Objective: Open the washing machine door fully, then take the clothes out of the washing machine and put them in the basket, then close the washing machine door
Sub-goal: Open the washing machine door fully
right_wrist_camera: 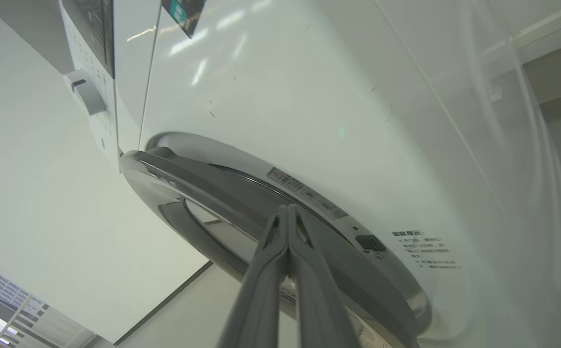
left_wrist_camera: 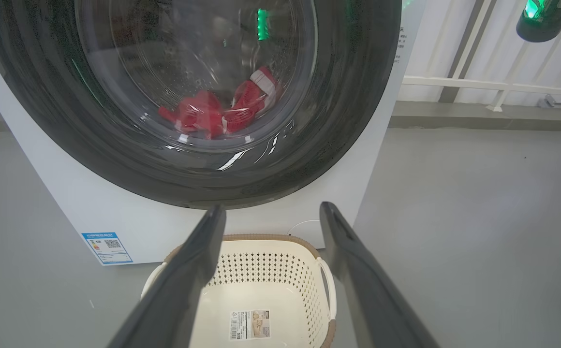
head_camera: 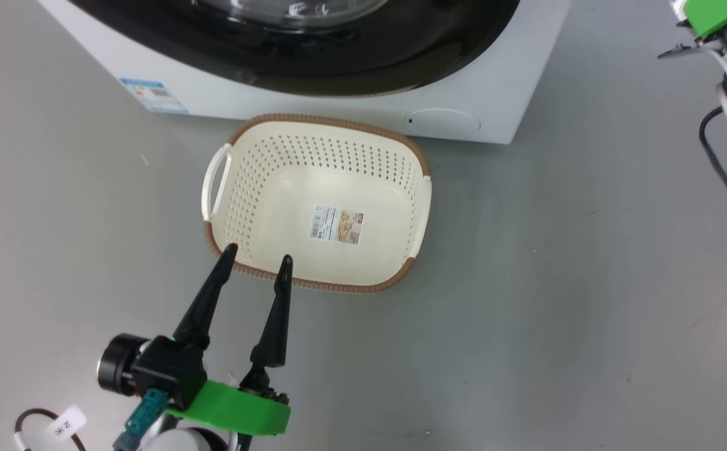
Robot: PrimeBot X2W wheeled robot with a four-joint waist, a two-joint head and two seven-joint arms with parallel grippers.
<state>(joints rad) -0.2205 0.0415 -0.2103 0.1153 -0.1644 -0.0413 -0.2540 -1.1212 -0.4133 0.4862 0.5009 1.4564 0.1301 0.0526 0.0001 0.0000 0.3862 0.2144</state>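
The washing machine door [left_wrist_camera: 348, 96] lies over the drum opening. Its glossy black rim is round and its clear bowl window is at the centre. In the right wrist view its chrome edge [right_wrist_camera: 203, 193] sits close against the white front, and I cannot tell whether it is latched or a crack ajar. Through the glass, the clothes [left_wrist_camera: 208, 113] lie low in the drum as a heap of red fabric with white trim.

The washing machine [left_wrist_camera: 92, 212] stands on the grey floor [head_camera: 589, 282]. It has a blue label sticker [head_camera: 153, 95] at the lower left of its front and a small round service flap [head_camera: 444, 120] at the lower right. A control knob [right_wrist_camera: 84, 92] sits high on its panel.

The basket [head_camera: 332, 122] rests on the floor just before the machine's base, below the door, with its far rim close to the white front. It holds no clothes, and its bare cream bottom carries a paper label [head_camera: 337, 225].

The left gripper [head_camera: 258, 252] hangs over the basket's near rim. Its two dark fingers are spread wide with nothing between them, and they point toward the machine. The right gripper [right_wrist_camera: 287, 209] has its fingers pressed together. Their tips are at the door's edge near the latch side, and I cannot tell whether they touch it.
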